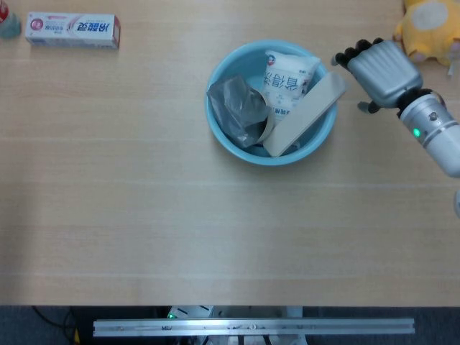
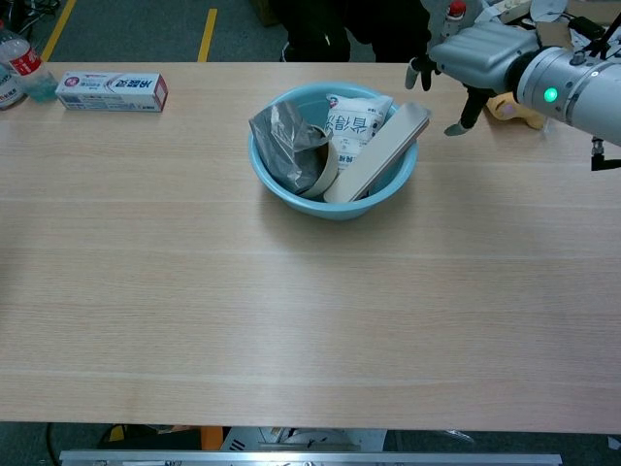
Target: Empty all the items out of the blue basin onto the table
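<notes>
Just right of the basin (image 1: 320, 140), right hand (image 1: 377, 72) open and empty beside the box (image 1: 305, 115) propped on its rim, likely first pick; pouch (image 1: 287, 80), bag (image 1: 237, 108) inside.

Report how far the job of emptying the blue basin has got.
Nothing is out yet. The blue basin holds all three items: the white pouch, the grey bag and the long beige box leaning on its rim. In hand: the right robot hand hovers open beside the box's raised end, gripping nothing. Left to do: lift out all three and set them on the table.
</notes>
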